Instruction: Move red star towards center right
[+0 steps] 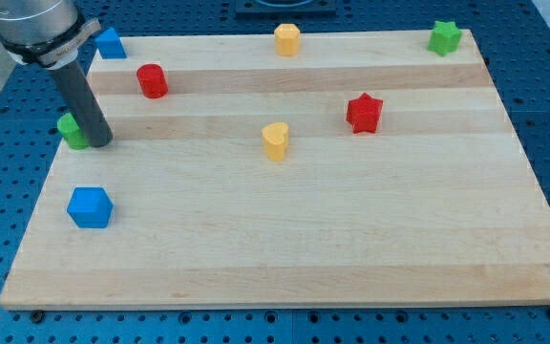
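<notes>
The red star lies on the wooden board, right of the middle and a little above it. My tip rests on the board at the view's far left, far from the star. It stands right next to a green block, which the rod partly hides. A yellow heart block lies between the tip and the star, left of the star.
A red cylinder and a blue block sit at the upper left. A yellow block is at the top middle, a green star at the top right. A blue cube lies at the lower left.
</notes>
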Robot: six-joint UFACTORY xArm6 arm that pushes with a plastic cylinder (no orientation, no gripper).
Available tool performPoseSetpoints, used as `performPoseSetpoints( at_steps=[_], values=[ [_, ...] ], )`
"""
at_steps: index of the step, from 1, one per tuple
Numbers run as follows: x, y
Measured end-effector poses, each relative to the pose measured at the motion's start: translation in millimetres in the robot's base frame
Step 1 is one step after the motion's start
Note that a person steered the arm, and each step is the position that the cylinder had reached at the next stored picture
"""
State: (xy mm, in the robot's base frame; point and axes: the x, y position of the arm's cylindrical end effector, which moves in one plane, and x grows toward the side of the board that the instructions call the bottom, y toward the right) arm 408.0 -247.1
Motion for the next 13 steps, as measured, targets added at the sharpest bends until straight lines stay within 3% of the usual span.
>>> performPoseSetpoints(
  at_steps=[2,3,4,6,8,10,13],
  values=[
    [7,63],
    [5,64],
    [-21,90],
    [-31,237],
    [-37,331],
    [-58,382],
    [-31,420]
  ],
)
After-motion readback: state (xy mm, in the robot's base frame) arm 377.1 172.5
